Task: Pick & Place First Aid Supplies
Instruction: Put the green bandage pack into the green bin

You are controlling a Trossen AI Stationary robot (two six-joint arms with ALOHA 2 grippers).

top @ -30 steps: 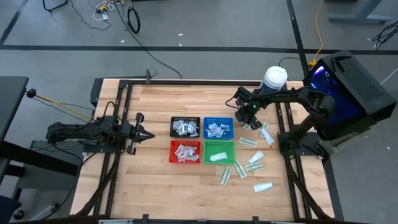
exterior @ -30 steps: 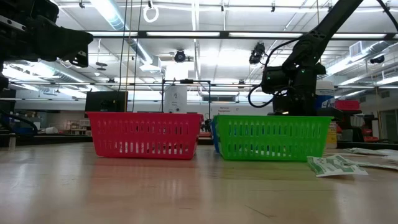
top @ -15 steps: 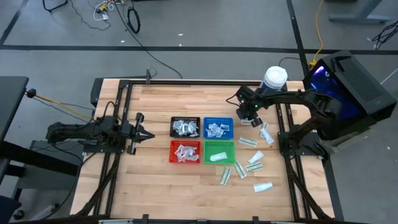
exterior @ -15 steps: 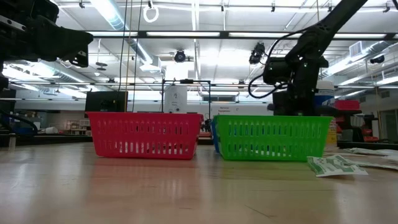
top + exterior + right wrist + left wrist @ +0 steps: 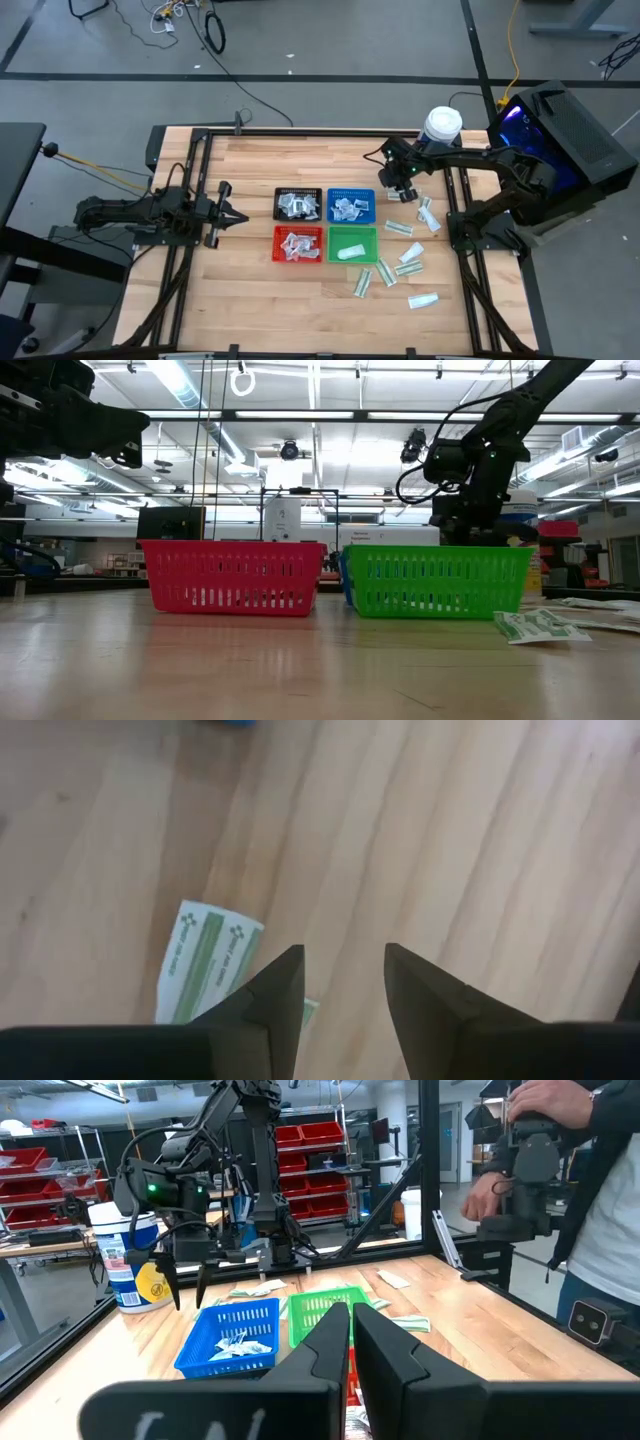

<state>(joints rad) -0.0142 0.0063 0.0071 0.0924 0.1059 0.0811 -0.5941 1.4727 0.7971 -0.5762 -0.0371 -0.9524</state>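
While the right gripper (image 5: 404, 192) hangs over bare wood past the blue tray (image 5: 351, 205), I read this as the reach step: nothing held, fingers (image 5: 425, 995) apart with only tabletop showing between them. A white-and-green packet (image 5: 204, 963) lies flat on the table just under and beside 1 fingertip, partly hidden by it. Its long axis runs at a slant to the line between the 2 fingertips, printed stripe lengthwise; I cannot tell which end leads. My judgement: next I need to shift the gripper sideways over the packet, turn the wrist so the fingers straddle its narrow width, then descend. More packets (image 5: 400, 228) lie scattered nearer the arm's base. Left gripper (image 5: 238, 214) waits well away beyond the black tray (image 5: 298, 205), fingers (image 5: 390, 1355) together, empty.
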